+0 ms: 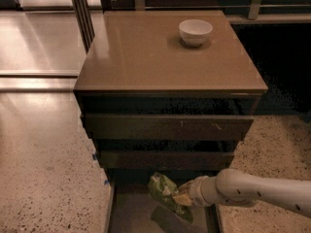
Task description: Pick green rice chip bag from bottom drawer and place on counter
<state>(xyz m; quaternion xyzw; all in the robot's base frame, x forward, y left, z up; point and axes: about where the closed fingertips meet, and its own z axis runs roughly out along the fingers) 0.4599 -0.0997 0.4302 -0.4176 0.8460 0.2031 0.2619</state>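
**A:** Gripper status?

**B:** My gripper (183, 198) is low over the open bottom drawer (131, 216), with the arm (262, 192) reaching in from the right of the camera view. The jaws are clamped on the right-hand edge of the green rice chip bag (164, 192). The contact spot is murky, so call that probable, not certain.

**A:** Bag where, exactly?

**B:** Just left of the gripper and touching it, near the back of the drawer, right below the two upper drawer fronts (167, 126). Its long axis runs diagonally, upper left to lower right. It hangs off the drawer floor, with a dark shadow beneath it.

**A:** What does the next move turn on?

**B:** The counter (146, 57) is above and behind the bag, and the upper fronts sit between them. My read: pull toward the camera, then up, then over the front edge.

**A:** Containers?

**B:** In the drawer, only the bag shows. The white bowl (195, 31) stands upright near the counter's back edge, just right of center, with nothing visible in it. I'd set the bag down on the near half, well apart from the bowl.
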